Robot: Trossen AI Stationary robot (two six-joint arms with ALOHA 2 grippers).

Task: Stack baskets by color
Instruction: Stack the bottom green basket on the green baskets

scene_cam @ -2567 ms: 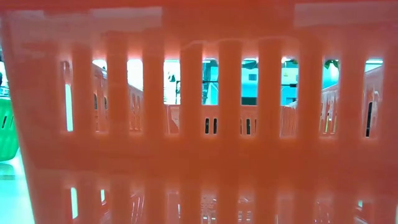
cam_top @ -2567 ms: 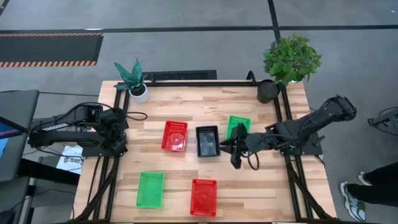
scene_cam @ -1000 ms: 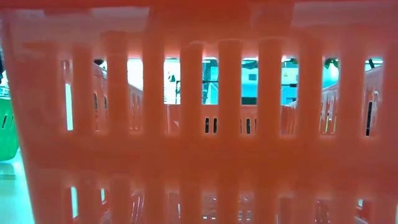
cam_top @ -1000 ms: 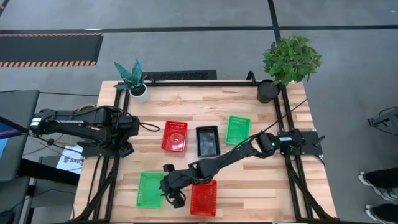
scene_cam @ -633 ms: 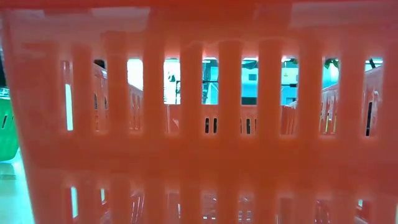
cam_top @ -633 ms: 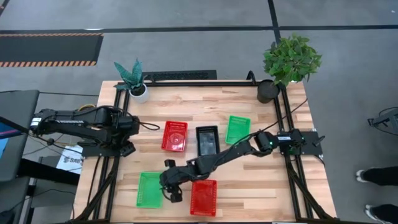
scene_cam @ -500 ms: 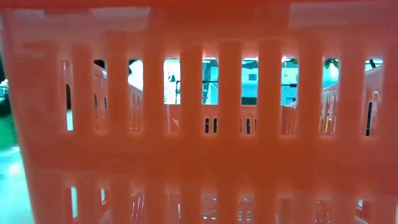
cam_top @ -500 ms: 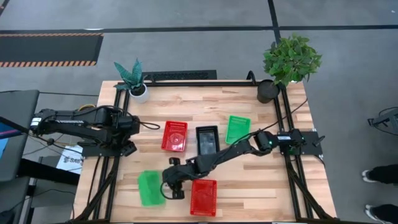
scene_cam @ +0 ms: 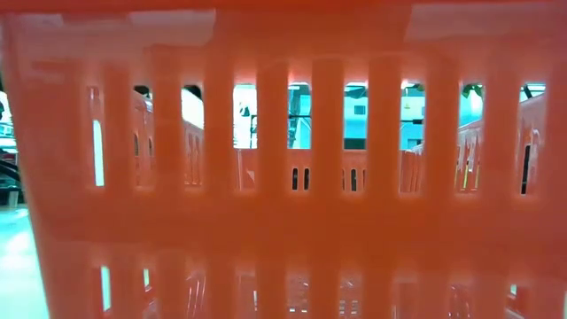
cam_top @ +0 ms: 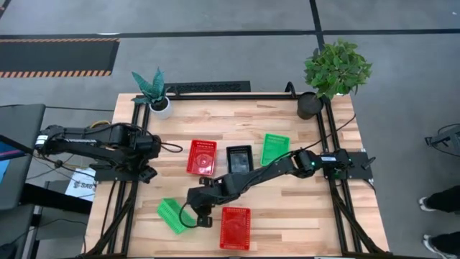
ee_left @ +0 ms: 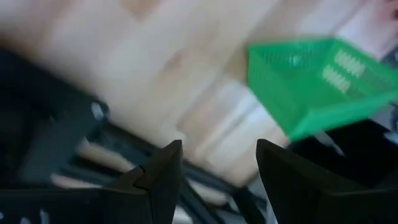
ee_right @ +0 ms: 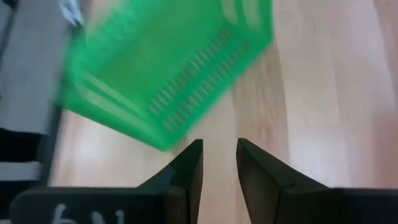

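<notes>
High view: right gripper (cam_top: pixel 195 216), fingers narrowly parted, holding nothing visible, beside tilted green mesh plastic basket (cam_top: pixel 172 214); pickup step, next needs rim grasp.

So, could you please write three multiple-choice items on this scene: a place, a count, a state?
1. The black basket lies: A between a red and a green basket; B at the front edge; C by the left arm.
2. Spots holding red baskets: A one; B two; C three.
3. The right gripper is: A shut on a red basket; B open over bare wood; C hidden.
Answers: 1 A, back red basket and back green basket flank it. 2 B, a front red basket too. 3 B, table shows between its fingers.
</notes>
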